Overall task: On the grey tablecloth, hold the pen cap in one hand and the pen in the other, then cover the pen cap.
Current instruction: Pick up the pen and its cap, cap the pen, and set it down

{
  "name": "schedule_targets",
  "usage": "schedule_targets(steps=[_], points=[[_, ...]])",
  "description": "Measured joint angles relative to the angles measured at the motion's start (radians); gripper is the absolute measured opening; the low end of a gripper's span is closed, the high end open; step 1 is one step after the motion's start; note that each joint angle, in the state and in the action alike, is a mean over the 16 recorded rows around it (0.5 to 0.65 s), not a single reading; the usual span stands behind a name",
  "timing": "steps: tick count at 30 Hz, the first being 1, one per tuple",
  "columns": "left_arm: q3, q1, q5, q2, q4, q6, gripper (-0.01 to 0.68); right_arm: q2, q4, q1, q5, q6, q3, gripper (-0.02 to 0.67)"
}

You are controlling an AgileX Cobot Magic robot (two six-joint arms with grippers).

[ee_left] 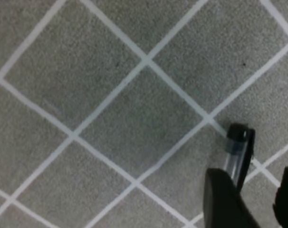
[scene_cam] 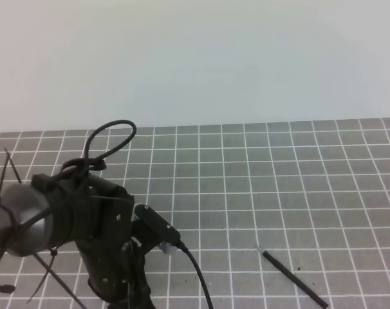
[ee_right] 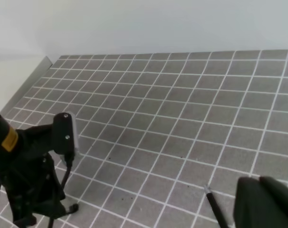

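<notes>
The left claw [ee_left: 251, 199] is open by the pen cap [ee_left: 239, 147] on the grey tablecloth [ee_left: 110, 95], the pen [scene_cam: 295, 278] lies apart, and a loose pinch could drop the tiny cap.

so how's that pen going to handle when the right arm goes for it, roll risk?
The pen is a thin straight stick lying flat on the grey tablecloth, so a sideways nudge would probably roll it. It looks rigid and light, unlikely to flex. Its slim profile leaves little height to grip, so a slightly off pinch may skid it away.
</notes>
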State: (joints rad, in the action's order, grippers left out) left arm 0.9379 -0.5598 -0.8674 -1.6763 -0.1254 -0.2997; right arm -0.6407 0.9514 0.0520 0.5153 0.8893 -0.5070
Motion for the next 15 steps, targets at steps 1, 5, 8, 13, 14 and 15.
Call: schedule_targets(steps=[1, 5, 8, 13, 14, 15], points=[[0.0, 0.0, 0.005, -0.006, 0.0, 0.0, 0.235, 0.0, 0.0, 0.0, 0.0, 0.0, 0.0, 0.008], [0.0, 0.0, 0.021, -0.031, -0.003, 0.001, 0.235, 0.0, 0.0, 0.0, 0.0, 0.0, 0.0, 0.008], [0.001, 0.0, 0.029, -0.049, -0.005, 0.002, 0.235, 0.0, 0.0, 0.0, 0.0, 0.0, 0.0, 0.008], [0.003, 0.0, 0.038, -0.074, -0.009, 0.002, 0.234, 0.0, 0.0, 0.0, 0.0, 0.0, 0.0, 0.008], [0.003, 0.0, 0.039, -0.079, -0.009, 0.002, 0.232, 0.0, 0.0, 0.0, 0.0, 0.0, 0.0, 0.008], [0.004, 0.0, 0.04, -0.082, -0.01, 0.001, 0.229, 0.0, 0.0, 0.0, 0.0, 0.0, 0.0, 0.008]])
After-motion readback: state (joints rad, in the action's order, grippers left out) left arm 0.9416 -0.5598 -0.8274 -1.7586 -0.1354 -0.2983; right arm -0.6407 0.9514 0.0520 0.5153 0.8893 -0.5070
